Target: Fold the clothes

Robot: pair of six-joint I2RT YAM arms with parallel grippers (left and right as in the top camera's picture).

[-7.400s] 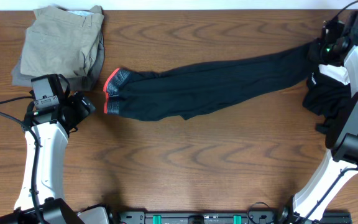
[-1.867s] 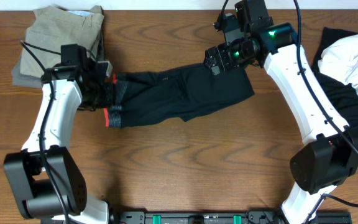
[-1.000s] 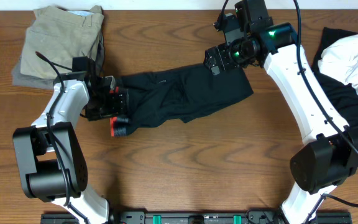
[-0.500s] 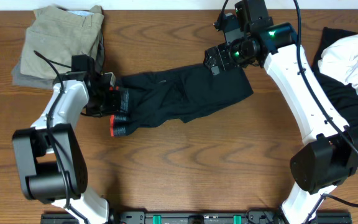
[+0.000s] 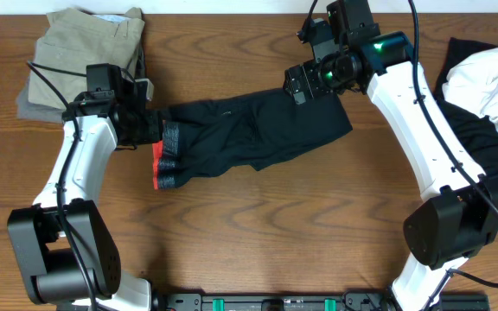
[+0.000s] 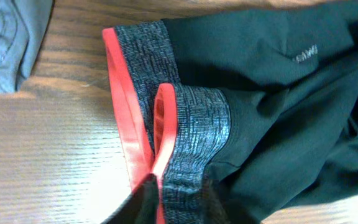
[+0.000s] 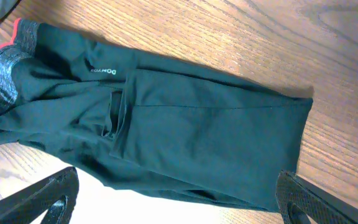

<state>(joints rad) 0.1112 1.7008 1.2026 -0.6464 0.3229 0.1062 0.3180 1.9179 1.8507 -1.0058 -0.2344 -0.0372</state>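
Observation:
Black pants [image 5: 258,130] lie crumpled across the middle of the table, with a grey waistband [image 5: 169,154] edged in red at their left end. My left gripper [image 5: 151,128] sits at that end. In the left wrist view its fingers [image 6: 178,190] stand slightly open above the waistband [image 6: 197,118], holding nothing. My right gripper [image 5: 318,78] hovers over the pants' right half. Its fingers [image 7: 179,205] stand wide open above the dark cloth [image 7: 185,124], holding nothing.
Folded khaki pants [image 5: 85,56] lie on a grey garment at the back left, just behind my left arm. A pile of white and black clothes [image 5: 491,86] sits at the right edge. Bare wood runs along the front of the table.
My left gripper has partly closed and moved right and back, and the waistband has shifted. The right arm has opened, risen and moved left.

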